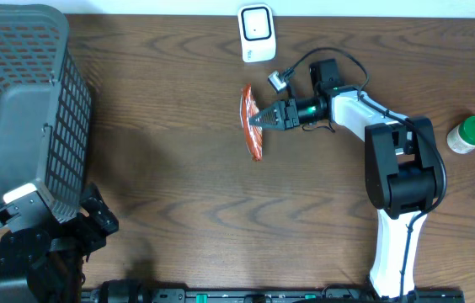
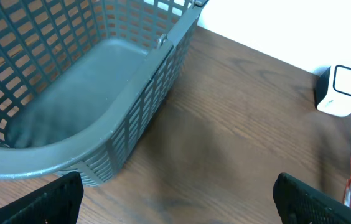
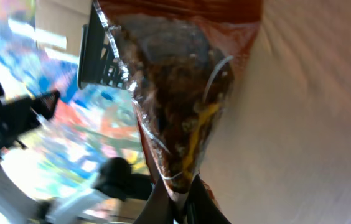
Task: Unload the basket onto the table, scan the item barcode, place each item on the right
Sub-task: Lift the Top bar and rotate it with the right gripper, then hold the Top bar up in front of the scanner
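**Materials and shapes.** A brown table [image 1: 178, 194] with visible wood grain carries a grey plastic basket [image 1: 18, 101] with lattice walls and a smooth floor. It also carries a white, round-cornered scanner [image 1: 256, 32] with a dark-framed window, and a pale jar [image 1: 470, 135] with a green lid. The item is a snack packet [image 1: 252, 122] of crinkled clear film with red-orange edges. In the right wrist view the packet [image 3: 182, 99] shows dark brown contents through the film.

**Arm poses.** The right arm rises from the near edge to a black elbow, and its white forearm reaches left across the table with the wrist level. The right gripper [image 1: 258, 118] points left, and its fingers are pinched tight on one edge of the packet, seen close up at the right gripper [image 3: 182, 208]. The left arm is folded at the near-left corner beside the basket. The left gripper [image 2: 178, 180] has its jaws spread wide with nothing between them.

**Item and scanner.** From overhead the packet appears edge-on as a narrow red strip. It lies near the scanner, on the side towards the arms' bases, without touching it.
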